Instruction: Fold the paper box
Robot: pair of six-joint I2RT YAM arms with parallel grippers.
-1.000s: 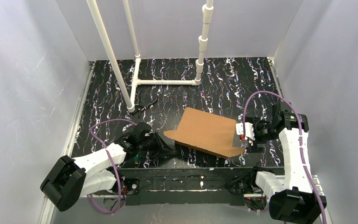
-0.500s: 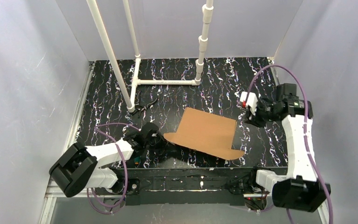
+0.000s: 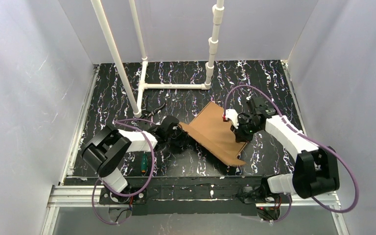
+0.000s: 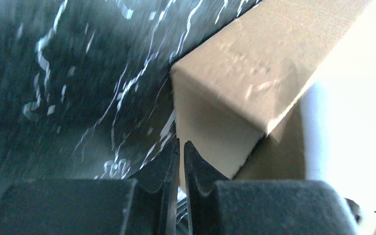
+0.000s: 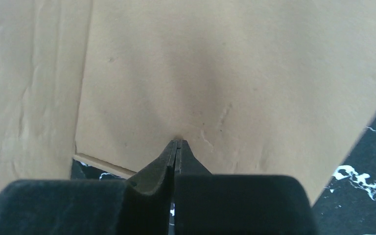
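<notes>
Paper box (image 3: 215,134) lies tilted, near side of pipe frame (image 3: 174,86), long axis running left to near-right. My left gripper (image 3: 180,137) seems to pinch its left corner. Right gripper (image 3: 238,135), fingers pressed together, pokes its right face.

We log this as robotics lab test cell. Plain white panels (image 3: 24,98) close off left, right and far sides. Black marbled tabletop (image 3: 254,78). White PVC pipe frame (image 3: 174,86) at far side. Left arm (image 3: 134,139) and right arm (image 3: 286,132) mounted at near edge by aluminium rail (image 3: 73,195). Paper box (image 3: 213,134) between arms.
</notes>
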